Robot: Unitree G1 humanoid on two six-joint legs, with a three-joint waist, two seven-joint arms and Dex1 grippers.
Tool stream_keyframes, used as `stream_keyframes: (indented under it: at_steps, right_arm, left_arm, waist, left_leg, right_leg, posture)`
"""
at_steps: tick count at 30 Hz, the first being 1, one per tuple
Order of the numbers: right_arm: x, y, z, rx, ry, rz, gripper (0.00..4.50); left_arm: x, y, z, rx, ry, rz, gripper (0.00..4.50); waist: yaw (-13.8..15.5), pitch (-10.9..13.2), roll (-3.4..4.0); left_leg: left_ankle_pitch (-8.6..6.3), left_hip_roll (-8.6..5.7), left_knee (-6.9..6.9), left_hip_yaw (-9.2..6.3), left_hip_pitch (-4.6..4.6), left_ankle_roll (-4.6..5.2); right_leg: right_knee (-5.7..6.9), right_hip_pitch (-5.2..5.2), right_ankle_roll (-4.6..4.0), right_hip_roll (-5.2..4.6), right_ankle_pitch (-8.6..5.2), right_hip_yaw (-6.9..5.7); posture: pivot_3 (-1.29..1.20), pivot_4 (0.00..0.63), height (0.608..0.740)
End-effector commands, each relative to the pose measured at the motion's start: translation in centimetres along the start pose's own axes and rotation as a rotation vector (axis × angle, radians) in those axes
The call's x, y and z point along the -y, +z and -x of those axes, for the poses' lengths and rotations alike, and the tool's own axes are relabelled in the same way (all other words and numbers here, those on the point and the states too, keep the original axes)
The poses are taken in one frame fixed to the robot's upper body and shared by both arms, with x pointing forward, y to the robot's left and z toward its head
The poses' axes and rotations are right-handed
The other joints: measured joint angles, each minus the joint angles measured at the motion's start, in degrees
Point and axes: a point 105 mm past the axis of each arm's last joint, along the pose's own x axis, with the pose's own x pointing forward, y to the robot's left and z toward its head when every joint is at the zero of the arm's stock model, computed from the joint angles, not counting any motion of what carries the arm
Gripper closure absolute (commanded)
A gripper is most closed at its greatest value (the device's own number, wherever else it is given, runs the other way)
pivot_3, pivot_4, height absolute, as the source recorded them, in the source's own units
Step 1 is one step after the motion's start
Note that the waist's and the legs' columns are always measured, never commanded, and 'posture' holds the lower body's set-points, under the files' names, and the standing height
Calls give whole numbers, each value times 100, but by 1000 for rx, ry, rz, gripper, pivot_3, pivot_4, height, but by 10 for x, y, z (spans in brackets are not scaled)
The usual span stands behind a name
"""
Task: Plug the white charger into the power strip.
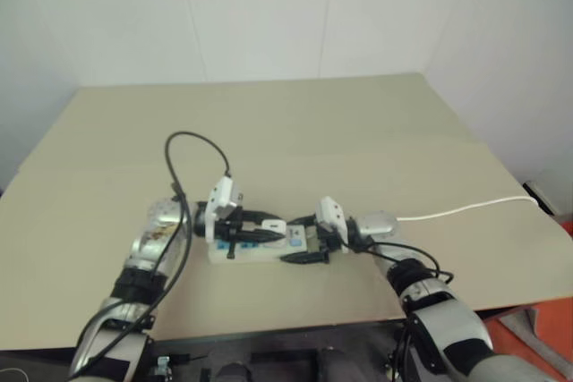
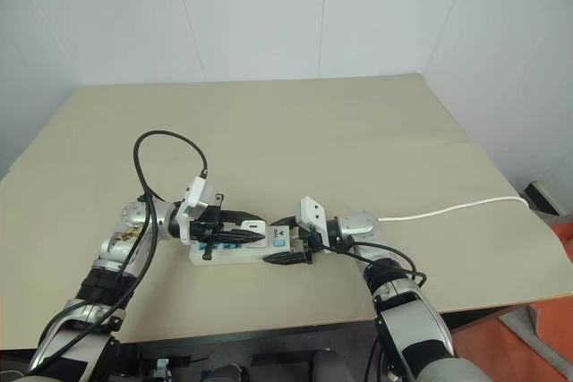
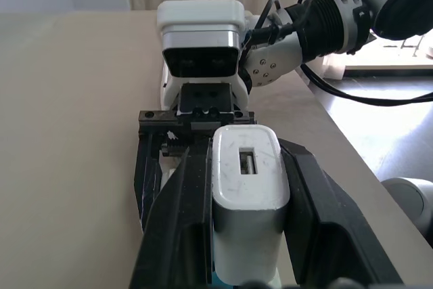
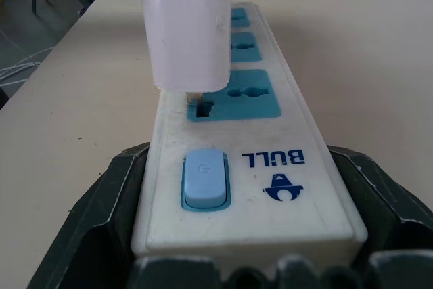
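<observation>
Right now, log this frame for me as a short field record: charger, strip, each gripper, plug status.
charger: white charger held upright over the socket nearest the switch
strip: power strip flat on the table, cord trailing right
left gripper: left gripper shut on the charger
right gripper: right gripper straddling the strip's switch end
plug status: prongs at the slots, not fully seated

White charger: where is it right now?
In the left end effector, the white charger stands over the power strip, at the socket nearest the switch.

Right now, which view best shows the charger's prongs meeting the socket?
The right wrist view: the charger hangs just over the power strip. The left wrist view shows its back, the head views a small white speck.
</observation>
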Motion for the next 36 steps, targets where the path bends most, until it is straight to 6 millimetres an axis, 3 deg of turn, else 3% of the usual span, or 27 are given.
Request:
stream_keyframes:
  at_steps: [1, 15, 28, 36]
  right_arm:
    - [0, 3, -3, 6, 2, 15, 1085]
    - [0, 3, -4, 8, 3, 15, 1085]
    - [0, 5, -7, 11, 11, 19, 1085]
    - [0, 6, -7, 9, 12, 20, 1085]
  left_arm:
    - [-2, -2, 3, -14, 10, -19, 3474]
    - [0, -23, 8, -65, 25, 24, 3474]
    - [11, -66, 10, -130, 59, 122, 3474]
    - [3, -59, 9, -119, 100, 148, 3474]
  waist:
    - [0, -1, 0]
    - [-4, -7, 4]
    - [-2, -31, 18]
    - [-1, -32, 21]
  left_leg:
    - [0, 0, 0, 0, 1, 0]
    - [0, 1, -1, 0, 3, 0]
    - [0, 0, -2, 0, 21, 0]
    - [-1, 1, -21, 1, 81, 0]
  right_leg:
    - [0, 1, 0, 0, 0, 0]
    - [0, 2, 0, 1, 0, 0]
    - [1, 18, 0, 1, 0, 1]
    - [-15, 81, 39, 1, -24, 1]
  posture:
    - [0, 150, 740]
    - [0, 150, 740]
    - [0, 150, 740]
    - [0, 150, 740]
